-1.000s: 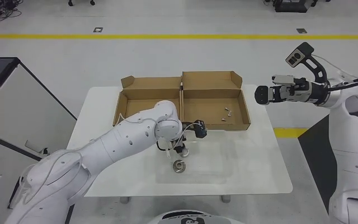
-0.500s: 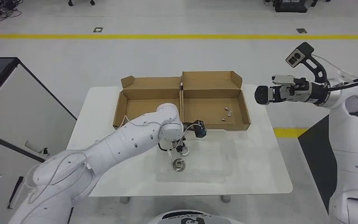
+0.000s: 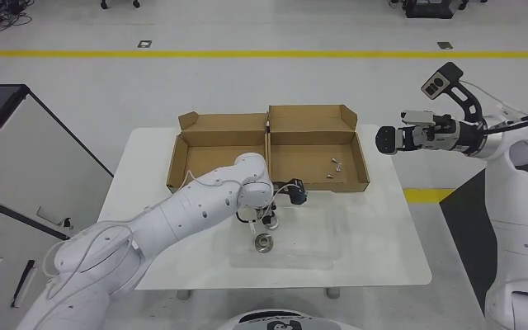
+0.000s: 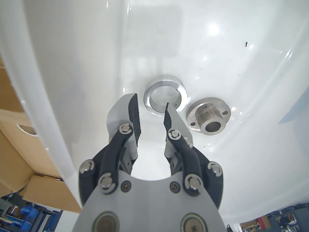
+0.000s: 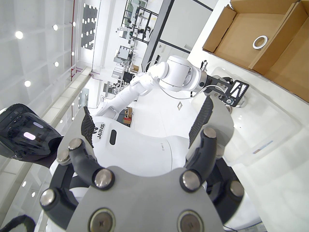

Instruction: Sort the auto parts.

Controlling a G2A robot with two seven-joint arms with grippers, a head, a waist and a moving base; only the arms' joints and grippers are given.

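Two metal parts lie side by side in a clear plastic tray [image 4: 48, 97]: a plain silver ring [image 4: 154, 91] and a flanged hub [image 4: 208, 119]. My left gripper [image 4: 150, 109] hangs open just above the ring, one fingertip [image 4: 169, 117] over the ring's rim and the other outside it. In the top view the left gripper [image 3: 266, 221] is inside the tray [image 3: 330, 247], right behind a metal part [image 3: 264, 242]. My right gripper [image 3: 384, 139] is held open beyond the table's right edge, holding nothing. In its own wrist view, the right gripper [image 5: 144, 121] faces sideways, toward my torso and left arm.
Two open cardboard boxes stand at the back of the table. The left box [image 3: 206, 157] holds a white ring [image 5: 260, 42]. The right box [image 3: 309, 161] holds a few small bolts [image 3: 334, 162]. Bare white tabletop [image 3: 388, 239] lies to the right of the tray.
The left arm has shifted slightly, bringing its gripper closer to the metal parts in the tray. The right arm has not moved.
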